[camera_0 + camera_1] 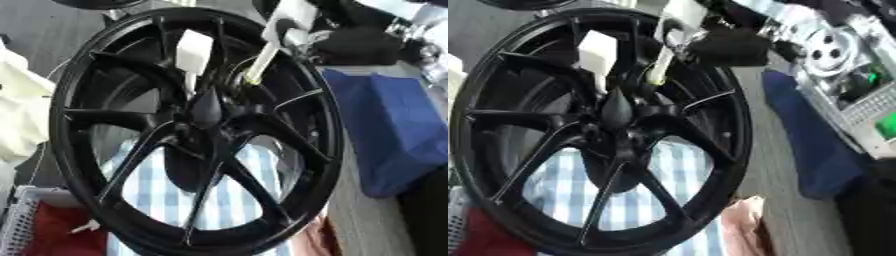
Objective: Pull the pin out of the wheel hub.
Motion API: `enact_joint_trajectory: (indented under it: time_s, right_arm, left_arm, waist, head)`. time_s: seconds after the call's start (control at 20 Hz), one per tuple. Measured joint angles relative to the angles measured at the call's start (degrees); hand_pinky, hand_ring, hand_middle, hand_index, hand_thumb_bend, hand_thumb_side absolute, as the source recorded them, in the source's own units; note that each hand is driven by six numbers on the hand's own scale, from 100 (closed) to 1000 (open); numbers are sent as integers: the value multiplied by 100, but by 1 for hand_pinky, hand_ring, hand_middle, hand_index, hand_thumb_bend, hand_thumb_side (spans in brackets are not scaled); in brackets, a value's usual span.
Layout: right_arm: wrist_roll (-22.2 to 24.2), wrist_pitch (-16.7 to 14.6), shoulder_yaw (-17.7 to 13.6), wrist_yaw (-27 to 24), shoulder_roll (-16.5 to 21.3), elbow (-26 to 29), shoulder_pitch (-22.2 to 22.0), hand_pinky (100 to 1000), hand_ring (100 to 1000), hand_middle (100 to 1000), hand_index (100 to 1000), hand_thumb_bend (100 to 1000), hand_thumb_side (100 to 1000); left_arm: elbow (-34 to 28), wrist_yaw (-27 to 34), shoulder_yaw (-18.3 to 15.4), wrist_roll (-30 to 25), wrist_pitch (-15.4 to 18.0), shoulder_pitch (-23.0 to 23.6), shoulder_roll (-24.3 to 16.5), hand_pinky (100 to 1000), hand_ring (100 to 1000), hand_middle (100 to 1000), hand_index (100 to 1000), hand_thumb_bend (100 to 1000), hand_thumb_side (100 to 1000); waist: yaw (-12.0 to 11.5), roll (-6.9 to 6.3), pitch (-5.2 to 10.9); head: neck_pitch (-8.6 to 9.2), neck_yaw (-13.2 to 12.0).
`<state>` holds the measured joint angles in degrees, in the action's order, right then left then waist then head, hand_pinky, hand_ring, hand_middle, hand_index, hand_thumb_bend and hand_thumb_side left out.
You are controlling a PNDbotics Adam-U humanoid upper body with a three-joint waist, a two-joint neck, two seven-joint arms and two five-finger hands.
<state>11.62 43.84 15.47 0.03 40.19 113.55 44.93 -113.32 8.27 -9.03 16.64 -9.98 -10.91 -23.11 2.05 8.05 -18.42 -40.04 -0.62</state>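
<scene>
The right hand (293, 22) comes in at about one o'clock, up by the wheel's top rim. It shows as black parts bunched together beside a white block; whether its fingers are curled or straight cannot be told. A pale, thin rod (260, 64) slants down from the block toward the hub, yellowish at its lower end. Whether this rod is the pin cannot be told, nor whether the hand grips it.

At twelve o'clock from the hub, a white block (194, 50) sits on a thin stem against a spoke.

The wheel (131, 120) is black, lies flat and fills most of the view, its spokes meeting at the dark hub (206, 111) in the middle. Through its lower gaps shows a blue-and-white checked cloth (162, 192). At three o'clock lies a blue cloth (394, 135); at seven o'clock, a white basket (22, 215).
</scene>
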Motion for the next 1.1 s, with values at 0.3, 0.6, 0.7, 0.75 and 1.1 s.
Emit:
enact_joint_trajectory:
  time_s: [0.3, 0.6, 0.7, 0.75, 1.1]
  right_arm:
    - [-1207, -927, -1246, -960, 1052, 8, -1667, 831, 577, 292, 528, 100, 367]
    - [-2160, -1361, -2192, -916, 1085, 11, -3640, 831, 679, 449, 681, 100, 418]
    - [-2306, -1401, -2371, -800, 837, 11, -4022, 835, 715, 505, 741, 100, 521]
    - [-2345, -1388, -2440, -726, 706, 11, -4157, 836, 727, 523, 760, 100, 543]
    - [-2366, -981, -2632, -515, 48, 7, -4501, 921, 958, 834, 913, 100, 198]
  left_arm:
    - [-1, -25, -17, 33, 35, -57, -9, 619, 812, 599, 725, 100, 829]
    - [-1, -61, -37, 65, 145, -116, -111, 618, 813, 600, 726, 100, 823]
    - [-1, -72, -43, 88, 172, -117, -112, 618, 811, 598, 724, 100, 819]
    - [-1, -74, -51, 104, 188, -118, -112, 617, 811, 597, 724, 100, 819]
    - [-1, -74, -72, 163, 242, -150, -108, 618, 814, 601, 728, 100, 825]
  waist:
    - [-15, -115, -107]
    - [-5, -305, -218]
    - [2, -379, -251]
    - [5, -409, -265]
    - [16, -518, -315]
  head:
    - [96, -238]
    - [167, -355]
    - [191, -386]
    - [192, -393]
    - [236, -431]
